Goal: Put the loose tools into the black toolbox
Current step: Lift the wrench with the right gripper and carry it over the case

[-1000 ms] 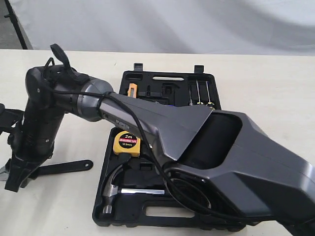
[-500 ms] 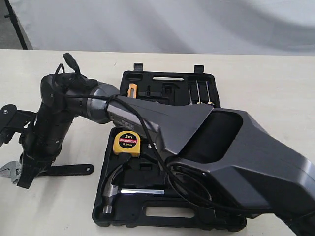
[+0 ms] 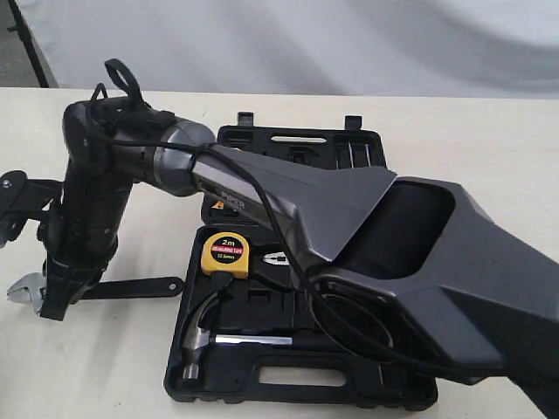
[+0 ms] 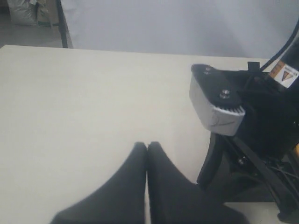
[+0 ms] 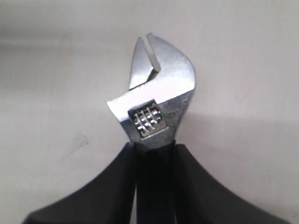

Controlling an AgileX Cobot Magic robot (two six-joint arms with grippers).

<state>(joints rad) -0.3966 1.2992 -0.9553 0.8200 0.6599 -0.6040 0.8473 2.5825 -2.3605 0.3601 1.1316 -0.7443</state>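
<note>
My right gripper (image 3: 54, 301) reaches across to the table's left side and is shut on the black handle of the adjustable wrench (image 3: 131, 287), just behind its silver head (image 3: 24, 291). The right wrist view shows that head (image 5: 159, 98) sticking out past the right gripper (image 5: 154, 148), with the handle pinched between both fingers. The black toolbox (image 3: 288, 394) lies open in the middle. In its near half rests the claw hammer (image 3: 203, 336). My left gripper (image 4: 147, 146) is shut and empty above bare table.
A yellow tape measure (image 3: 225, 253) sits in the toolbox beside the hammer. Screwdrivers (image 3: 354, 155) lie in its far half. The right arm's big dark body (image 3: 419, 271) covers much of the case. The right arm's wrist (image 4: 219, 107) stands close beside the left gripper.
The right gripper has closed on the wrench handle. The right arm then shifted right and stands more upright, and the wrench slid right with it.
</note>
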